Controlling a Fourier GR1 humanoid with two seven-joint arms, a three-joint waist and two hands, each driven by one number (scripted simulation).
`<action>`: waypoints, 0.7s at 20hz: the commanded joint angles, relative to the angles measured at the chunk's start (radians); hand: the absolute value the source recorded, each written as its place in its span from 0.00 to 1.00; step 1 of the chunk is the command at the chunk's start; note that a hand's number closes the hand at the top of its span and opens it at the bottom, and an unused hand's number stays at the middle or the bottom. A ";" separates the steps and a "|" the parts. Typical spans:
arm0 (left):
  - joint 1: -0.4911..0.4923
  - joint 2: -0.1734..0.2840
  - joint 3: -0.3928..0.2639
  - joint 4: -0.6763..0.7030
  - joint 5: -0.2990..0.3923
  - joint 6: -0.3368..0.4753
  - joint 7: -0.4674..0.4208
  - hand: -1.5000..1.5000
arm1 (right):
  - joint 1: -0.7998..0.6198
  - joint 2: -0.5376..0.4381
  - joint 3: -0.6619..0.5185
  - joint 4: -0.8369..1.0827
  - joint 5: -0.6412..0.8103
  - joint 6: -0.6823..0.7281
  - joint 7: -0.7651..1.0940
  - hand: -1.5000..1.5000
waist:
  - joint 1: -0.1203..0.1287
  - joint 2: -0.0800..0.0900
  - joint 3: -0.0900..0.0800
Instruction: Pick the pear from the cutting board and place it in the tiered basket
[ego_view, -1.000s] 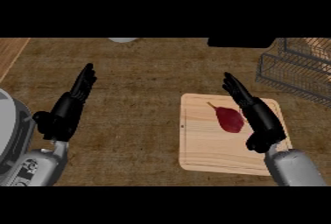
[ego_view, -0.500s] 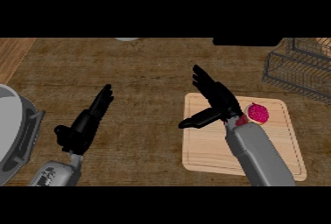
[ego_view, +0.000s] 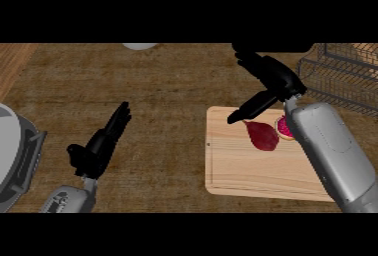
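A dark red pear lies on the far part of the wooden cutting board, its thin stem toward the left. My right hand hovers past the board's far edge, open, fingers straight and pointing away. Its thumb reaches down-left and ends just beyond the pear, apart from it. The grey right forearm crosses the board's right side. The wire tiered basket stands at the far right. My left hand rests open at the lower left, fingers up.
A pink-red round thing lies right of the pear, half hidden by the forearm. A grey rounded appliance fills the left edge. A white object shows at the far edge, with a dark object at the top behind my right hand.
My right hand has moved farther away and to the right, toward the basket, and its forearm has uncovered the pear. The left hand has barely moved.
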 joint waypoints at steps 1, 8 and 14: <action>0.002 -0.011 -0.009 0.021 -0.008 -0.005 -0.012 0.50 | -0.130 -0.176 0.088 -0.006 0.101 0.160 0.132 0.00 | 0.002 -0.002 -0.003; 0.003 -0.006 0.003 0.036 -0.005 -0.021 -0.028 0.50 | -0.245 -0.295 0.265 -0.044 0.140 0.560 0.244 0.00 | -0.001 -0.001 -0.001; 0.025 0.021 0.047 0.040 0.003 -0.064 -0.060 0.50 | -0.274 -0.219 0.230 -0.093 0.057 0.669 0.440 0.00 | -0.005 -0.002 0.001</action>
